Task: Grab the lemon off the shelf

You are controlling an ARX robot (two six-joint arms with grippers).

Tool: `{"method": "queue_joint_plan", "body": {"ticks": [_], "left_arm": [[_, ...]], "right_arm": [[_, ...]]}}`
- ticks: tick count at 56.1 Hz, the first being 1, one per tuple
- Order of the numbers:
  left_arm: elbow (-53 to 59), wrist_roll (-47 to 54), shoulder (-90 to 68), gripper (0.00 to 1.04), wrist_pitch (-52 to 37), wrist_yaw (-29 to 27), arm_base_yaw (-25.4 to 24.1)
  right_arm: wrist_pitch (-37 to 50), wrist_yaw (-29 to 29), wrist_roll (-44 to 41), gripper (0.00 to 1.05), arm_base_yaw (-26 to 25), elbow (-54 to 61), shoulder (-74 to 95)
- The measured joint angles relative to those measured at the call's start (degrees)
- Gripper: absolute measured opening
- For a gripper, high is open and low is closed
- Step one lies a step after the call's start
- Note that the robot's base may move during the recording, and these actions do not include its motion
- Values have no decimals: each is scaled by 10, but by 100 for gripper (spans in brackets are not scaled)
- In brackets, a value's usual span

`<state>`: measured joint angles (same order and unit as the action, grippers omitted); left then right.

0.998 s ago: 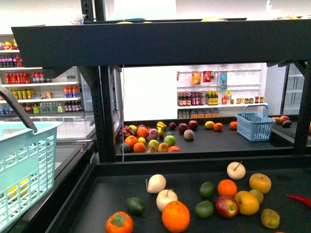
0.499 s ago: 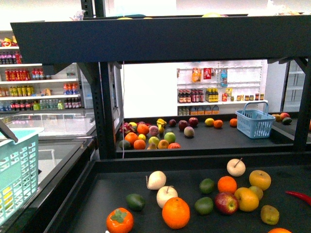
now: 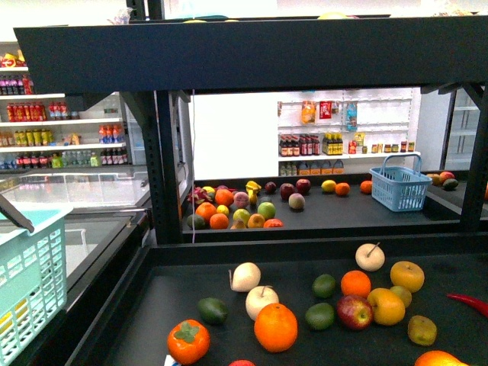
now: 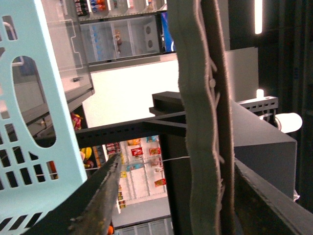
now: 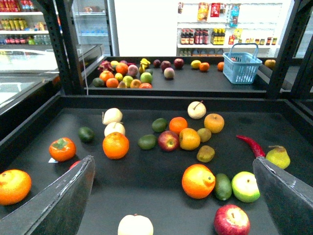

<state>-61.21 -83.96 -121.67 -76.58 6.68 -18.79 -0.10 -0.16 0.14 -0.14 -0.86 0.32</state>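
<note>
Two-tier black shelf [image 3: 252, 57] fills the front view. Its upper deck's front edge cuts off whatever lies on top, leaving only yellow slivers above it.

A pale teal basket [image 3: 27, 286] is cut off at the left edge of the front view. In the left wrist view it sits right beside one dark finger [image 4: 100, 196] of the left gripper [image 4: 176, 161]. A rough tan strip [image 4: 200, 98] runs between that gripper's fingers and blocks much of the picture. Whether the fingers press on it or on the basket cannot be told.

The right gripper [image 5: 172, 161] has its two dark fingers [image 5: 63, 200] spread wide with nothing between them. Only their inner faces show, at the picture's lower corners.

The lower deck ahead of these fingers holds scattered fruit. The lemon [image 5: 189, 138] is probably the yellow fruit touching a red apple [image 5: 168, 140], ahead of the open fingers and well apart from them. Its colour leans orange here, so this is unsure. In the front view the same fruit [image 3: 386, 306] lies beside the apple [image 3: 354, 312].

A blue basket [image 5: 241, 66] stands far beyond the fingers.
</note>
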Motion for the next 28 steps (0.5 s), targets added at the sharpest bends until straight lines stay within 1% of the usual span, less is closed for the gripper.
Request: {"method": "queue_joint_plan", "body": {"ticks": [5,9,11,19,28], "left_arm": [[10,18,19,88,35,11,0],[21,41,45,98,74,12,-1],[28,55,65,96,100,12,-2],[42,104,115,97,174,5,-15],[59,202,190,97,318,-8,-30]], "right_arm": [[0,0,0,97,0,0,0],[0,0,0,97,0,0,0],[0,0,0,97,0,0,0],[0,0,0,97,0,0,0],[0,0,0,97,0,0,0]]}}
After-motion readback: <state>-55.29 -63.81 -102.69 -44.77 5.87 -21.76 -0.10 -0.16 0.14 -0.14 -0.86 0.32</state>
